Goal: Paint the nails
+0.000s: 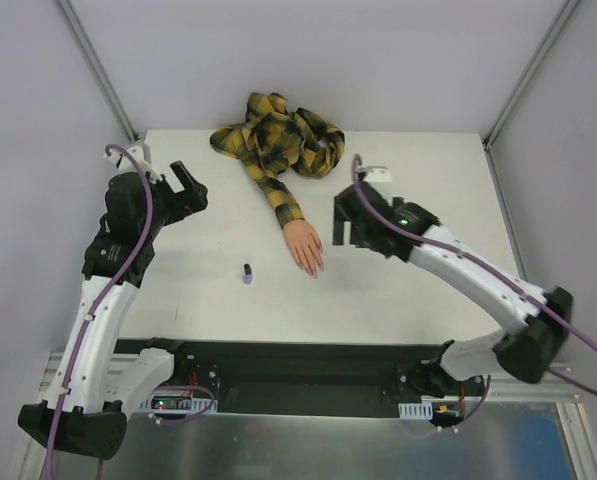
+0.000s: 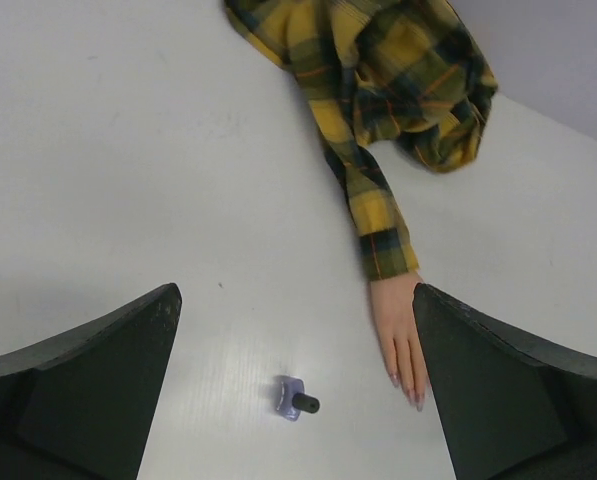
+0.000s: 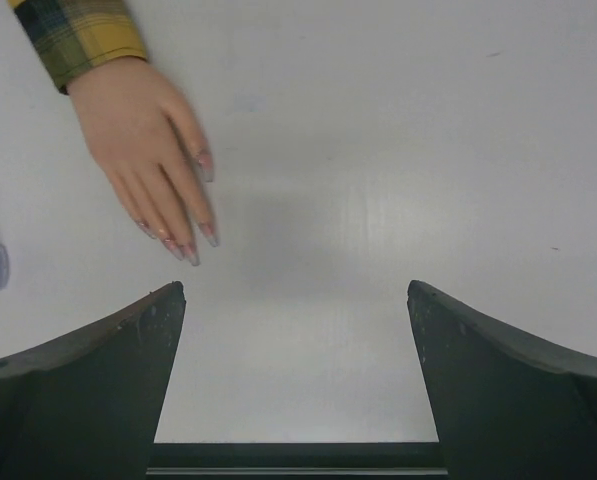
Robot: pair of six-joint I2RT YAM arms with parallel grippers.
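Nails (image 3: 208, 236) lie near R end effector (image 3: 296, 290), jaws spread, empty; L end effector (image 2: 296, 292) released too, well apart.

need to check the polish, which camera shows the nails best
The right wrist view: the nails are close, large enough to tell apart, and nothing covers them. The left wrist view shows them small and low in the frame. The top view shows them only as tiny tips, too small to judge.
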